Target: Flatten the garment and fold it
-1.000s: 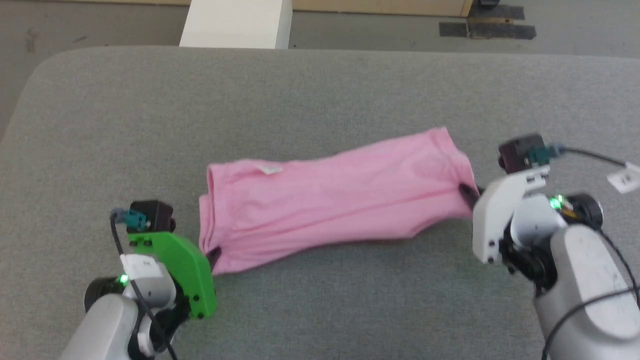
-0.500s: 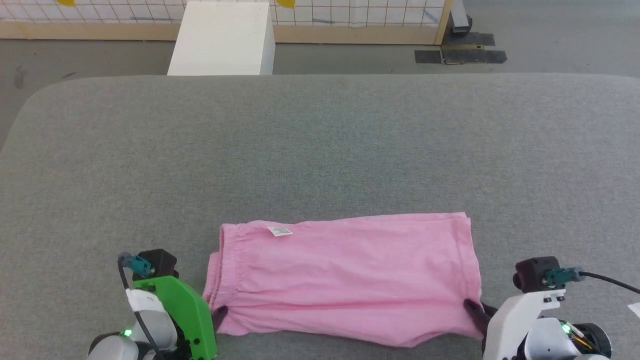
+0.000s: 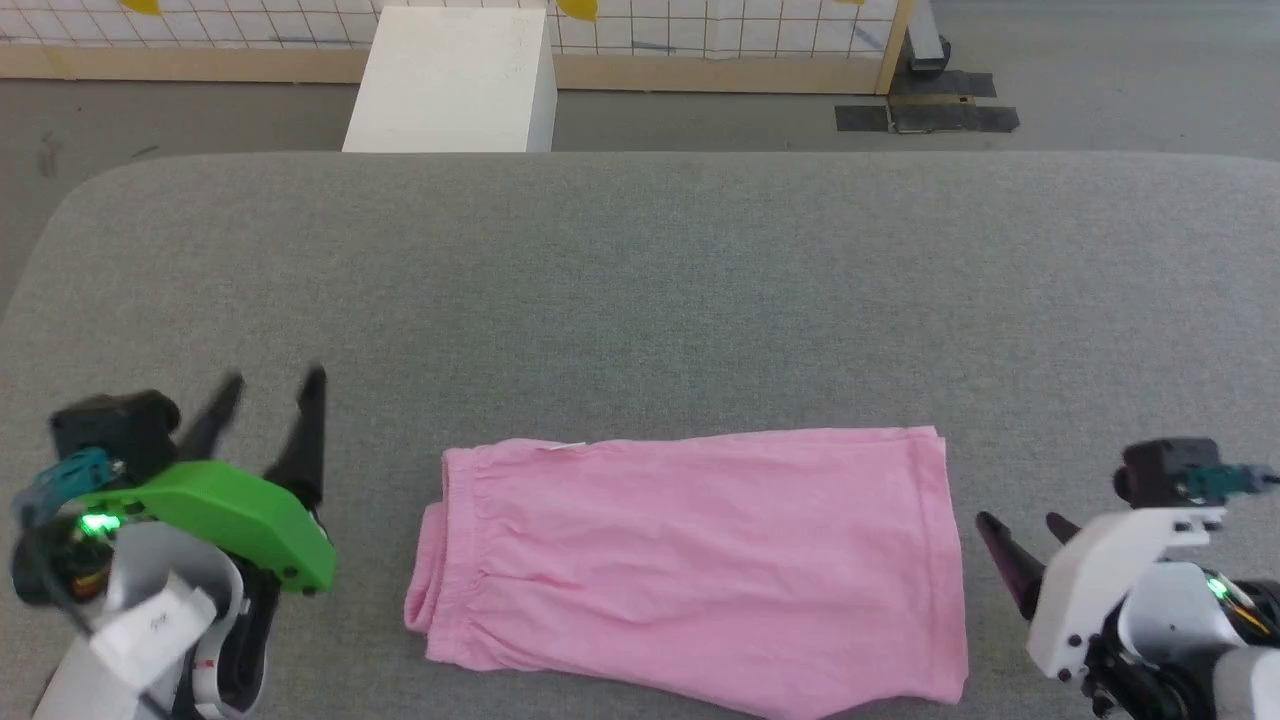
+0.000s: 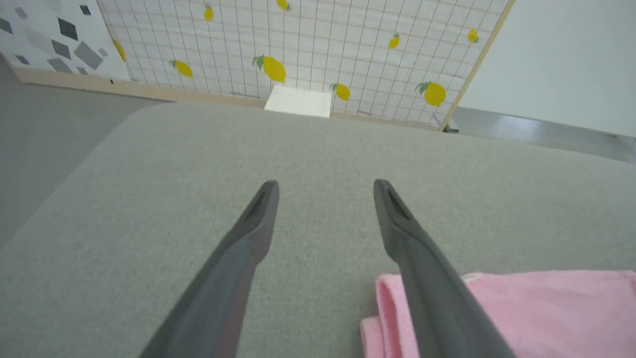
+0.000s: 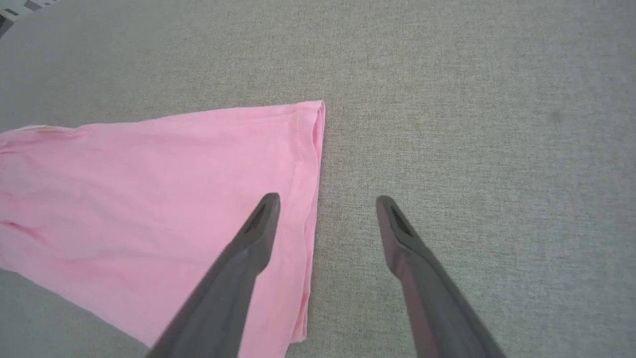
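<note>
Plainly left end effector (image 3: 273, 380) and right end effector (image 3: 1017, 520) gape empty.

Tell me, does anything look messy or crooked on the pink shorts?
Only a little. The garment lies nearly flat on the grey surface, but its gathered waistband end is bunched, with a small lump of doubled cloth at the near corner. Nothing looks torn or spilled.

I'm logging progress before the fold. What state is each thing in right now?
pink shorts: spread flat on the grey table, ungripped.
left gripper: open, empty, off to the side of the waistband.
right gripper: open, empty, beside the hem.
</note>
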